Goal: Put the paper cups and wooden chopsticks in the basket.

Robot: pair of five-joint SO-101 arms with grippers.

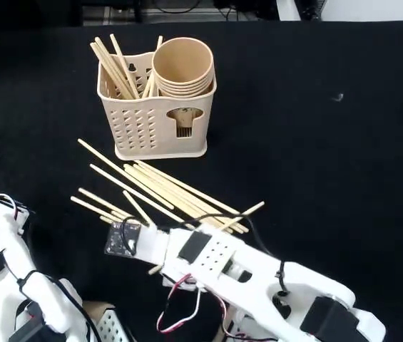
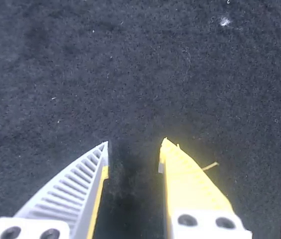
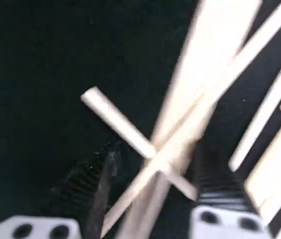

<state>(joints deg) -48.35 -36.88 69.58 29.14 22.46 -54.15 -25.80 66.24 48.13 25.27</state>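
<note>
Here my right claw (image 3: 157, 154) stands open astride crossed chopsticks (image 3: 118, 119), lower centre in the high view; my left claw (image 2: 133, 144), narrowly parted, holds nothing.

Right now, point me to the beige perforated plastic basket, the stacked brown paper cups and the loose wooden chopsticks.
Beige perforated plastic basket (image 1: 140, 128): high view, front wall.
Stacked brown paper cups (image 1: 183, 65): high view, inside of top cup.
Loose wooden chopsticks (image 1: 164, 187): high view, middle of the pile.
</note>
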